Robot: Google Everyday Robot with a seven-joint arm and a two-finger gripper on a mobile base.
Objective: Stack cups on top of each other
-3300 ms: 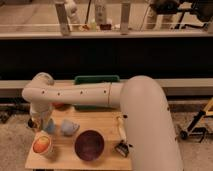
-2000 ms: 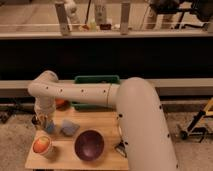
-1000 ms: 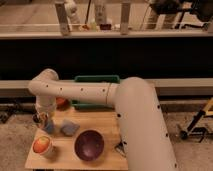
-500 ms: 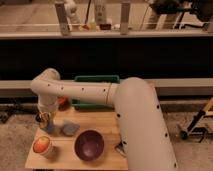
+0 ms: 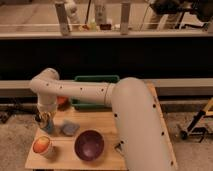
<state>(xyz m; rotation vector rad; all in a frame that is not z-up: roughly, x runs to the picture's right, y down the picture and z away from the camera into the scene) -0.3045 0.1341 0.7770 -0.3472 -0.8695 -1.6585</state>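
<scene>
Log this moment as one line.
gripper: shut, low at left of table, over light blue cup | held thing: unclear | bowl: front centre, apart

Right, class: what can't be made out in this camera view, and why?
- Gripper, above the light blue cup at the table's left: whether it holds anything, too blurred.
- Orange object: mostly behind the arm.
- Green bin: inside covered by the arm.
</scene>
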